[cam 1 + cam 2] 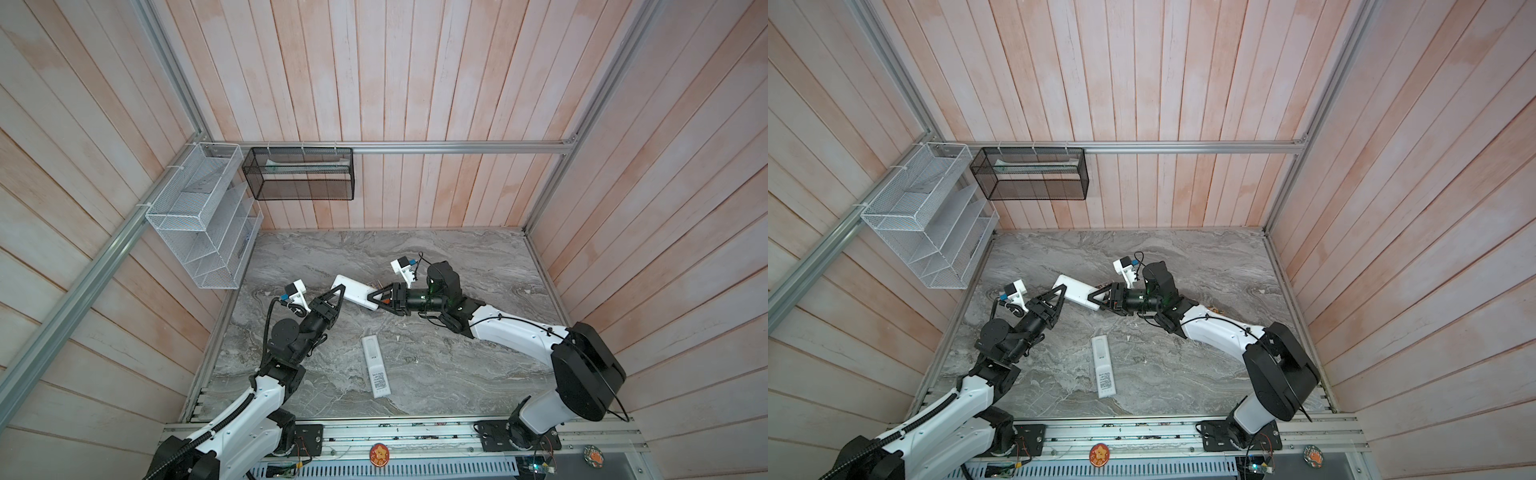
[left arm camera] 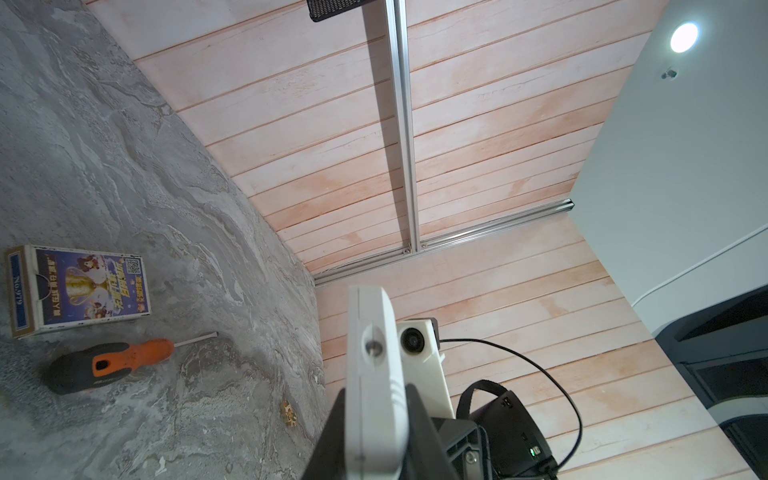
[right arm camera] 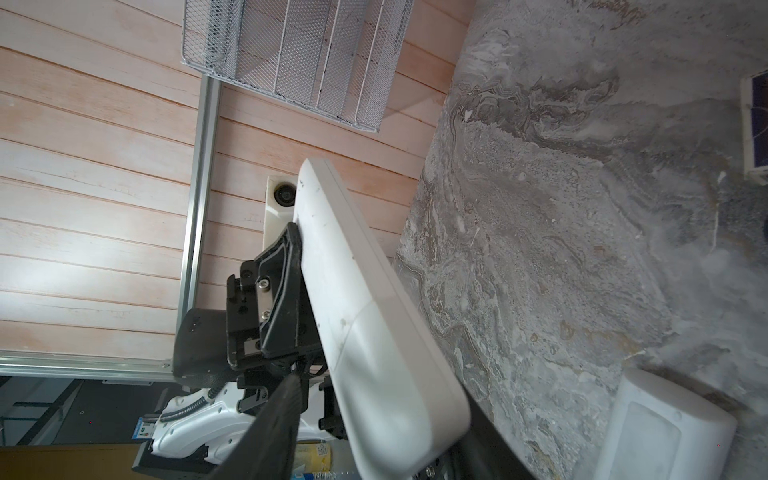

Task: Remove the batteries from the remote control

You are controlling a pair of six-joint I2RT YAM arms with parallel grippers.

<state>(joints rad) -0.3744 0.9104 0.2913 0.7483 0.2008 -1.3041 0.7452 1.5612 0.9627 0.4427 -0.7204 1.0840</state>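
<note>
Both top views: batteries not visible, can't tell where they sit. White remote [image 1: 353, 291] [image 1: 1075, 293] is up off the worktop [image 1: 457, 353], bridged between left gripper [image 1: 338, 291] [image 1: 1061, 291] and right gripper [image 1: 372, 302] [image 1: 1094, 301]. 2nd remote [image 1: 376, 365] [image 1: 1104, 365] lies flat near the front.

Left wrist: remote [image 2: 374, 374] seen end-on, plain white. Left gripper [image 2: 374, 424] jaws clamped on it. Screwdriver [image 2: 108, 363] and card box [image 2: 79, 286] on the worktop.

Right wrist: right gripper [image 3: 386, 428] cut off by the frame edge. Jaws apart, straddling the remote's [image 3: 374, 311] other end, gap on 1 side.
</note>
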